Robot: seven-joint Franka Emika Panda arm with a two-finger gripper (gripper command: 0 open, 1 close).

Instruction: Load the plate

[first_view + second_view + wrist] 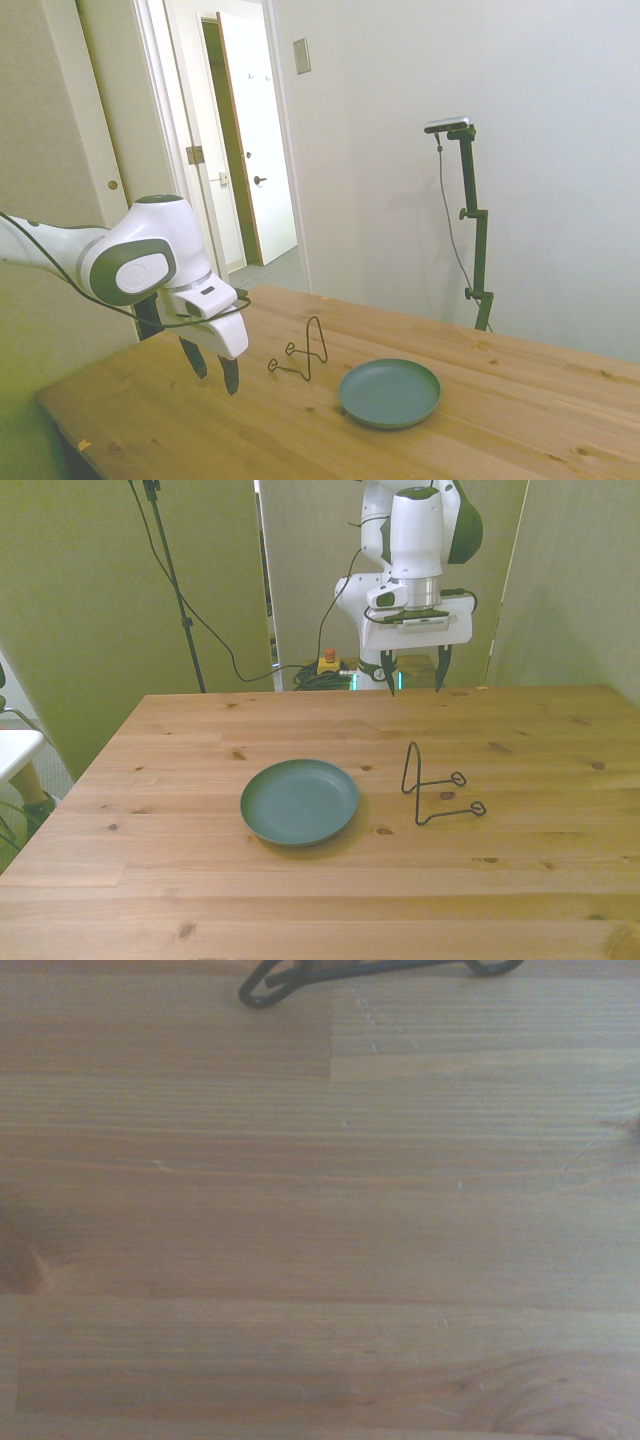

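Observation:
The plate (390, 392) (299, 800), a round, shallow, grey-green dish with nothing on it, lies flat on the wooden table. Beside it, toward the front view's right, stands a thin dark wire stand (304, 352) (432, 785); a piece of that stand (300, 978) shows in the wrist view. My gripper (214, 370) (412, 674) hangs above the far part of the table, behind the wire stand and well apart from the plate. Its two dark fingers are spread open and hold nothing.
The wooden table (200, 900) stretches wide around the plate and stand. An open doorway (240, 150) lies behind the arm in the side view. Cables and a red-topped button box (328, 662) sit on a raised wooden surface behind the table.

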